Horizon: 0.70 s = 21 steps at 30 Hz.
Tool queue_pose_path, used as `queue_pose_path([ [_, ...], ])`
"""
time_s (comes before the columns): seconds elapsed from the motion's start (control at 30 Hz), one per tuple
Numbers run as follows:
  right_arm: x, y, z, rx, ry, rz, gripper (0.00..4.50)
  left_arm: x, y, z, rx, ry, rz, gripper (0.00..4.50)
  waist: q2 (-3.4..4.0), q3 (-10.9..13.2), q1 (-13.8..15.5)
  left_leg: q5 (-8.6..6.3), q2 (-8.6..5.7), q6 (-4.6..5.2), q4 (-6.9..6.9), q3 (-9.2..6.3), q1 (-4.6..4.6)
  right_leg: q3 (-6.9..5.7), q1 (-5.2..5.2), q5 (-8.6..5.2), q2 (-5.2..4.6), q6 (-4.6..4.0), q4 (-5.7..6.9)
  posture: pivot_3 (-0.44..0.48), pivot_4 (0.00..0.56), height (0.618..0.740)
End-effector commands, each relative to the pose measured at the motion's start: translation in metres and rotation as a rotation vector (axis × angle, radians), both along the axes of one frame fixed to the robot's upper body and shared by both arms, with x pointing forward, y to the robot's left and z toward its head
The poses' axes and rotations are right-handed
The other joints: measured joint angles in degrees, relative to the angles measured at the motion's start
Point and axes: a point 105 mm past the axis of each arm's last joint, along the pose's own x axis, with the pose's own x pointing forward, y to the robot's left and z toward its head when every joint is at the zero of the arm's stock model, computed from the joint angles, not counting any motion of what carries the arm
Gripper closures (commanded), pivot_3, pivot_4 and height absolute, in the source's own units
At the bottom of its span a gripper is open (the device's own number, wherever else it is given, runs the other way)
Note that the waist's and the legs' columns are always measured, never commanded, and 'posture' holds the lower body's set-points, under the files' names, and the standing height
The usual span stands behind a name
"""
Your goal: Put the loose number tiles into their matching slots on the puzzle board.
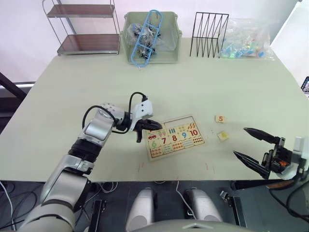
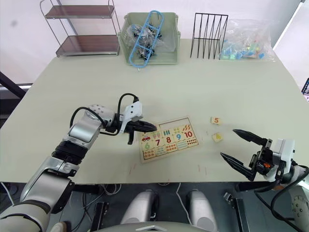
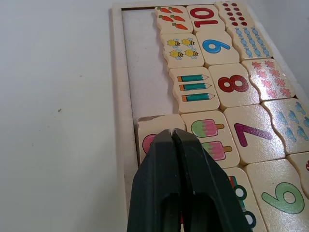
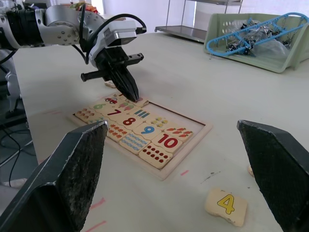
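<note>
Left tool [image 3: 173, 133] pinched shut, tips down on tile at puzzle board [image 1: 175, 137] far-left corner. Board reads 6, 7, 8, 9, 10. Right tool [image 2: 233, 144] spread wide, empty, over worktop [image 1: 96, 87] close to its edge. Loose 5 tile [image 1: 220, 119] and 4 tile [image 4: 226, 206] right of board.

Bright even light, soft shadows, blurred near fingers

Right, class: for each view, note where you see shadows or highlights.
Left eye view: even light, bright highlights on the plastic bag. Right wrist view: a soft shadow under the 4 tile. Left wrist view: the rim of the puzzle board casts a thin shadow into the empty slots.
</note>
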Motion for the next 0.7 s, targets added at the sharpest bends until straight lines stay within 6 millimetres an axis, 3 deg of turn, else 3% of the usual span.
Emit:
queue_pose_path([
  [0.03,-0.001,-0.003,0.011,-0.015,-0.047,-0.010,0.00,0.002,-0.001,0.011,-0.061,0.029,0.017,4.40,0.00,0.00,0.00,0.00,0.00,0.00,0.00,0.00,0.00,0.00,0.00,0.00,0.00,0.00,0.00,0.000,0.150,0.739],
  [0.33,0.006,-0.008,0.011,0.036,-0.037,-0.075,0.00,0.003,0.017,0.049,-0.253,0.033,0.074,4.40,0.00,0.01,-0.17,0.00,0.02,0.00,0.00,-0.04,-0.01,-0.02,-0.01,0.00,0.01,0.00,0.00,0.000,0.150,0.739],
  [0.7,0.018,-0.020,-0.002,0.029,0.028,-0.161,0.00,-0.010,0.072,0.061,-0.351,-0.054,0.354,4.40,0.00,0.01,-0.10,0.00,0.04,0.00,-0.01,-0.20,0.00,0.02,-0.02,0.00,-0.03,0.00,0.01,0.000,0.150,0.739],
])
